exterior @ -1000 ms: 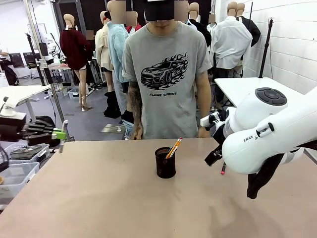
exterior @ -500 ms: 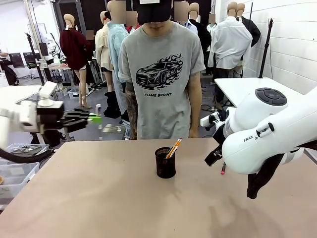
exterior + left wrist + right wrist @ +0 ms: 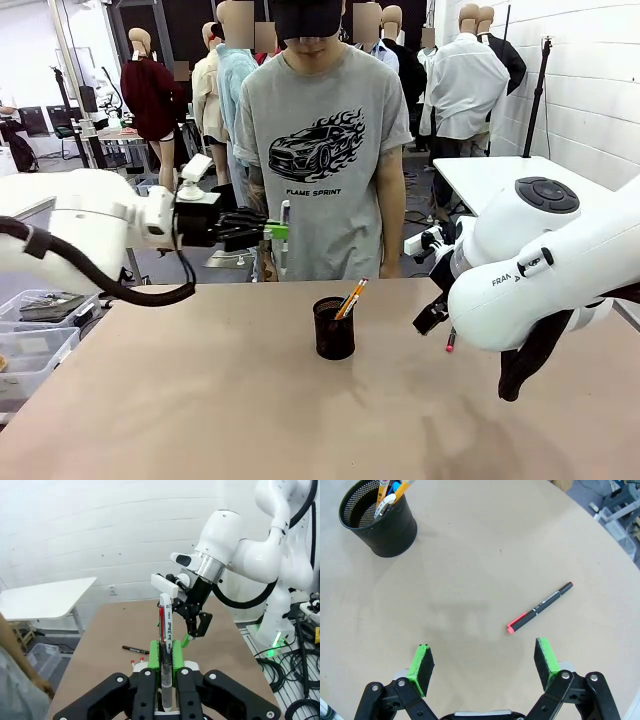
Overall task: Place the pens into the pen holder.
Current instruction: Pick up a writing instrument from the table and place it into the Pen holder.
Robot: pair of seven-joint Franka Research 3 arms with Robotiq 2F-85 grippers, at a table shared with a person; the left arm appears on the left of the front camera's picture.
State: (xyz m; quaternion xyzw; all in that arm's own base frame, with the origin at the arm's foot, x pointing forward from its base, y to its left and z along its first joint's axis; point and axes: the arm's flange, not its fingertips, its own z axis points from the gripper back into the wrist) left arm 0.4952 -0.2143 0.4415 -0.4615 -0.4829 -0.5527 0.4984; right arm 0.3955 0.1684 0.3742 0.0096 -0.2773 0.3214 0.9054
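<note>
A light brown table [image 3: 200, 400] is seen from the robot's side, with a person [image 3: 320, 140] in a grey T-shirt standing at its far edge. Near the table's middle stands the pen holder [image 3: 334, 330], a black mesh cup with yellow-orange pencils [image 3: 351, 297] leaning out toward 1 o'clock.

The left arm extends in from 9 o'clock, raised above the far edge. Its left hand [image 3: 276, 232] sits at about 11 o'clock from the holder, well apart from it. It is clenched on the white pen [image 3: 284, 250], which stands upright between the green pads. In the left wrist view that pen carries red and black print and rises toward 12 o'clock out of the closed fingers [image 3: 154, 657].

The dark pen [image 3: 540, 606], with a red-pink tip, lies flat on the table at 3 o'clock from the holder, apart from it. In the right wrist view the right hand [image 3: 484, 659] hovers over the table, released, its pads spread wide with nothing between them. The dark pen lies at about 1 o'clock from this hand, with its red tip nearest the hand. The holder is off at 10 o'clock.
</note>
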